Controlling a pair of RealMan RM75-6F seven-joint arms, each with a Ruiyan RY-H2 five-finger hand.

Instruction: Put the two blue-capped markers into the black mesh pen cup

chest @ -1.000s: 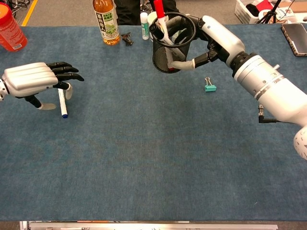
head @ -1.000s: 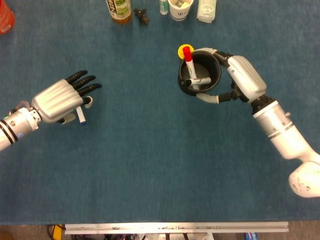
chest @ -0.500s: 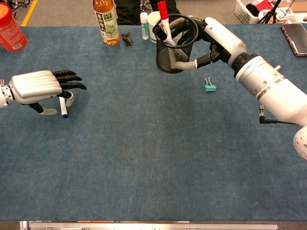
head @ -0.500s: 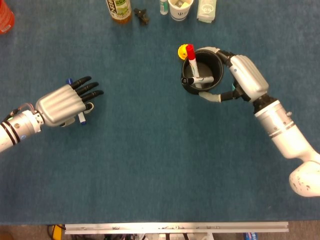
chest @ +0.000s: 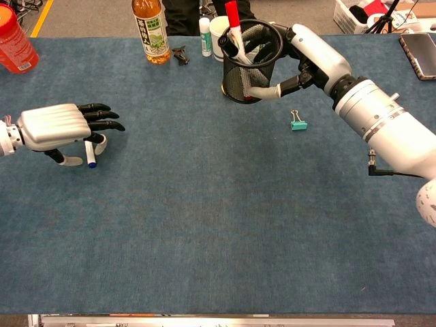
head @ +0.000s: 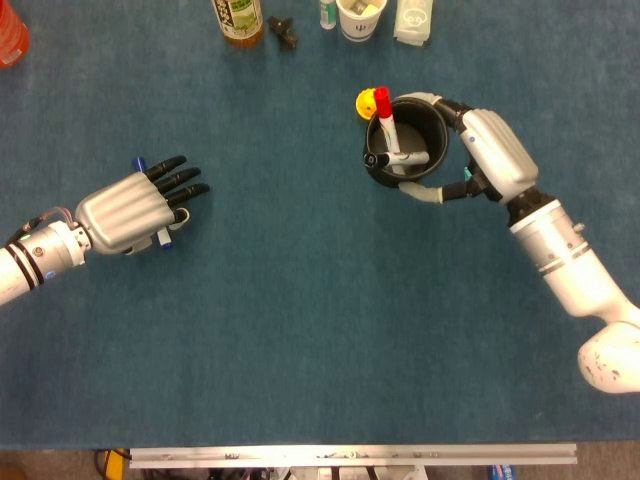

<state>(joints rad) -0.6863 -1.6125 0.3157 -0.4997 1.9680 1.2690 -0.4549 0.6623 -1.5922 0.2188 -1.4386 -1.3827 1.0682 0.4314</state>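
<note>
Blue cloth covers the counter [chest: 204, 225] from the near metal edge to the far side. Nearest, at left, the left hand [chest: 58, 127] lies palm down with dark fingers stretched out, open around a blue-capped marker [chest: 89, 154] beneath it, the capped end pointing toward the near edge. Across the cloth a small teal binder clip [chest: 298, 123] lies alone. Beyond it the right hand [chest: 310, 58] wraps around the black mesh pen cup [chest: 248, 63], gripping its wall; a red-capped marker [chest: 234, 24] leans inside it. Along the far edge stand a tea bottle [chest: 150, 30], a small white bottle [chest: 205, 36] and an orange container [chest: 13, 39].
</note>
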